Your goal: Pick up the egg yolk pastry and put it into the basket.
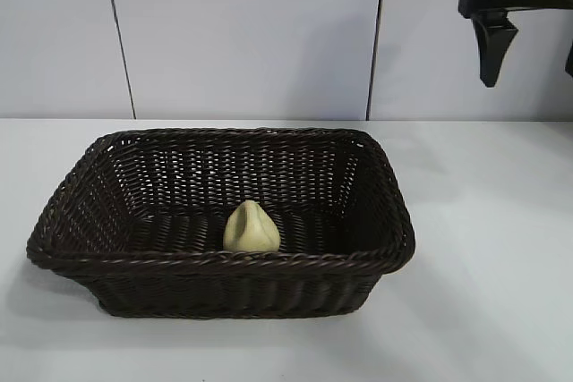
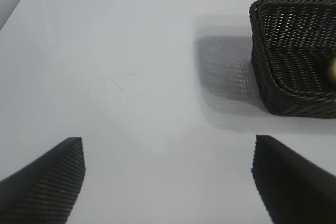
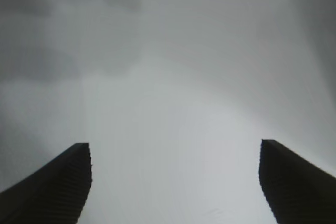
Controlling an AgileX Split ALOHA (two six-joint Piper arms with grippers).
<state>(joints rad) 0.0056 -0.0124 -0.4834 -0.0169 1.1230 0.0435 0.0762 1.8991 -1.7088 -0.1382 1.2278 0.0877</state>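
Nearest the exterior camera, the basket sits on the white desk, its long side running across the view. The egg yolk pastry lies inside it on the woven floor, close against the near wall, pinched tip up. Judged from that, the placing looks done and only a retreat is left.

The relation that matters: the pastry lies low and well to the left of the right pincer, which hangs high at the upper right corner of the exterior view, well apart from the basket. Its fingers point downward, spread wide and carrying nothing; its wrist view shows only bare desk between them.

The left pincer is outside the exterior view. Its own camera shows it angled down over bare desk, fingers wide and empty, the basket's corner beyond it.
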